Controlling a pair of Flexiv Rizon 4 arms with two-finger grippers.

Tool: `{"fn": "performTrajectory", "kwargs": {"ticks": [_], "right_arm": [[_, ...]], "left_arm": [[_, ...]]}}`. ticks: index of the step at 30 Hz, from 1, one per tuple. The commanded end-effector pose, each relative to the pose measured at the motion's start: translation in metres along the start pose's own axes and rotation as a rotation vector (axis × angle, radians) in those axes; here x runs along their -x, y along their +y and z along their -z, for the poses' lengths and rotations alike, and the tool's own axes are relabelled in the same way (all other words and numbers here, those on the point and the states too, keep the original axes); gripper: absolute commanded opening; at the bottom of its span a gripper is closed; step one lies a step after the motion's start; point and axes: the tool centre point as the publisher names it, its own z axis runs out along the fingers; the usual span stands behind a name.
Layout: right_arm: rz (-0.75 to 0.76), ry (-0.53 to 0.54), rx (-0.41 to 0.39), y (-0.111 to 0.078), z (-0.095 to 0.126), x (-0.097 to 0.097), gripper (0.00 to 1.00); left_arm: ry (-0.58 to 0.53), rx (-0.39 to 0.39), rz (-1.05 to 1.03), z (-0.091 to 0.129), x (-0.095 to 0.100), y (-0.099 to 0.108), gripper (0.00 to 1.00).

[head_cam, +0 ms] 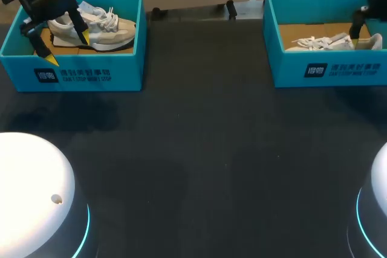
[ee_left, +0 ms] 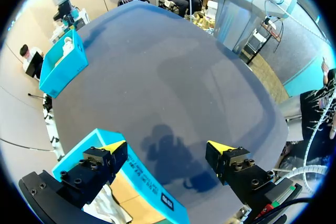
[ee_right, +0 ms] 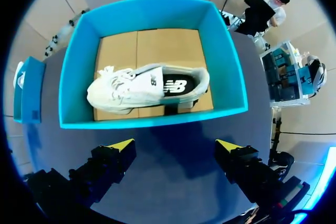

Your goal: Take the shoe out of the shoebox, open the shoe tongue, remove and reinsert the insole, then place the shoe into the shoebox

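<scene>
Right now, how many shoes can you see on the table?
2. One beige shoe lies in the left shoebox; one white shoe lies in the right shoebox. No others show.

shoebox point(ee_right: 152, 14): matt teal card, brown cardboard floor | shoe point(ee_right: 137, 87): pale cloth, laces | table point(head_cam: 199, 149): dark matt

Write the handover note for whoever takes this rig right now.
Left tool: open and empty, straddling the front wall of the left shoebox from above.
Right tool: open and empty, hovering by the near wall of the right shoebox.
Things: the beige shoe lies in the left shoebox, the white shoe in the right shoebox.
Done: nothing visible; neither shoe is out.
Left: the whole job, beginning with lifting a shoe out.
</scene>
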Motion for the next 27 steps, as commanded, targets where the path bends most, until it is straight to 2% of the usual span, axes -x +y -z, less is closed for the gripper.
{"fn": "performTrajectory", "kwargs": {"ticks": [1, 7, 11, 15, 19, 23, 26, 27], "right_arm": [[-0.005, 0.002, 0.022, -0.014, -0.001, -0.003, 1.00], [-0.020, 0.018, 0.025, -0.019, -0.001, -0.006, 1.00], [-0.020, 0.018, 0.025, -0.019, -0.001, -0.006, 1.00], [-0.020, 0.018, 0.025, -0.019, -0.001, -0.006, 1.00], [-0.020, 0.018, 0.025, -0.019, -0.001, -0.006, 1.00], [-0.020, 0.018, 0.025, -0.019, -0.001, -0.006, 1.00], [-0.020, 0.018, 0.025, -0.019, -0.001, -0.006, 1.00], [-0.020, 0.018, 0.025, -0.019, -0.001, -0.006, 1.00]], "left_arm": [[0.000, 0.003, -0.001, 0.000, -0.001, 0.000, 1.00], [0.000, 0.003, -0.001, 0.000, -0.001, 0.000, 1.00], [-0.017, -0.004, -0.076, 0.011, 0.002, 0.016, 1.00], [-0.025, 0.049, -0.179, 0.031, 0.015, 0.048, 1.00], [0.028, 0.114, -0.289, 0.040, 0.025, 0.078, 1.00], [0.032, 0.207, -0.426, 0.051, 0.036, 0.116, 1.00], [0.093, 0.200, -0.524, 0.067, 0.042, 0.144, 1.00], [0.093, 0.200, -0.524, 0.067, 0.042, 0.144, 1.00]]}}
